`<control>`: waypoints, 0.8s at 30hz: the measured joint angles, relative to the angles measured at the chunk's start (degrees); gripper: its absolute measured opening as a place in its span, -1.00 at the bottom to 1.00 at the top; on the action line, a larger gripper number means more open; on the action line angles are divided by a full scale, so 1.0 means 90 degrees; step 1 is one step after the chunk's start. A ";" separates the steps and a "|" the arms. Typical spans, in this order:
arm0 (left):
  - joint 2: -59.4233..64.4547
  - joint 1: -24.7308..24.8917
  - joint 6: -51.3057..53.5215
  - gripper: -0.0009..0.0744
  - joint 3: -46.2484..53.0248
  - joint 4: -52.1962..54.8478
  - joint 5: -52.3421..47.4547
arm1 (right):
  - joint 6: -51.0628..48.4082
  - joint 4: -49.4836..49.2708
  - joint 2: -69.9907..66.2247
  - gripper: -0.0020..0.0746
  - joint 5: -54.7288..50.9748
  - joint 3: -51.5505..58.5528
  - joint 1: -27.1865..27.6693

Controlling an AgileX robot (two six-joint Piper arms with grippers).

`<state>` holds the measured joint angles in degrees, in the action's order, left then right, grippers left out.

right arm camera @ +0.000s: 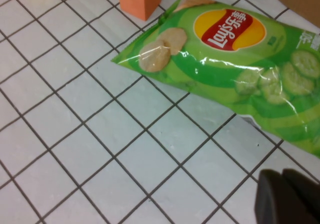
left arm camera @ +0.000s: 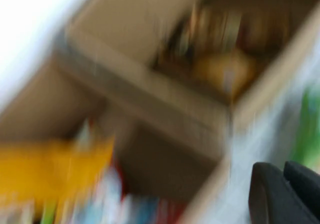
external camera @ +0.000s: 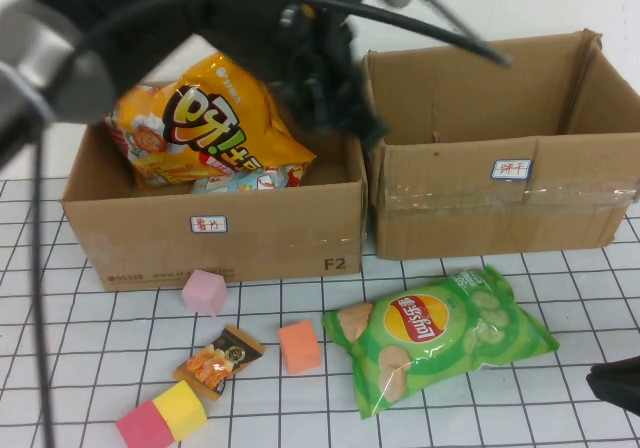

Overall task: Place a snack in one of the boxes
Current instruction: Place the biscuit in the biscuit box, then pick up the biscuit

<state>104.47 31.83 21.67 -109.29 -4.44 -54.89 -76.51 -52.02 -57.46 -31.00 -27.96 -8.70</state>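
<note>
A yellow-orange snack bag (external camera: 215, 118) leans inside the left cardboard box (external camera: 210, 233), on top of other packets. It shows as a yellow blur in the left wrist view (left arm camera: 50, 169). My left gripper (external camera: 335, 88) hangs over that box's back right corner, beside the bag and apart from it. Its fingers (left arm camera: 285, 184) are together with nothing between them. The right box (external camera: 500, 208) stands open. A green Lay's chip bag (external camera: 440, 333) lies flat in front of it, and also shows in the right wrist view (right arm camera: 235, 49). My right gripper (external camera: 612, 386) is shut and empty (right arm camera: 282, 194), well above the table at its right edge.
A small brown snack packet (external camera: 218, 360), a pink cube (external camera: 204, 291), an orange cube (external camera: 299, 346) and a pink-and-yellow block (external camera: 160, 416) lie on the tiled table in front of the left box. The left arm and its cable cross the upper left.
</note>
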 joint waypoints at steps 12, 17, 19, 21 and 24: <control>-0.0300 0.0000 -0.1183 -0.95 0.1803 0.0728 -0.1703 | -0.0091 0.0000 -0.0030 -0.95 -0.0305 0.0000 0.0000; -0.0300 0.0000 -0.1645 -0.95 0.3019 0.0728 -0.1075 | -0.0132 -0.0014 -0.0030 -0.95 -0.0456 0.0000 0.0000; -0.0300 0.0000 -0.1932 -0.92 0.3332 0.0778 -0.0859 | -0.0142 -0.0014 -0.0030 -0.95 -0.0467 0.0000 0.0000; -0.0300 0.0000 -0.2207 -0.83 0.3666 0.0956 -0.0625 | -0.0142 -0.0014 -0.0030 -0.95 -0.0482 0.0000 0.0000; -0.0300 0.0000 -0.2792 -0.62 0.4052 0.1423 -0.0278 | -0.0142 -0.0014 -0.0030 -0.95 -0.0510 0.0000 0.0000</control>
<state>101.77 31.83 -3.46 -72.83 8.37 -57.40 -77.79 -52.15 -57.73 -35.58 -27.96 -8.70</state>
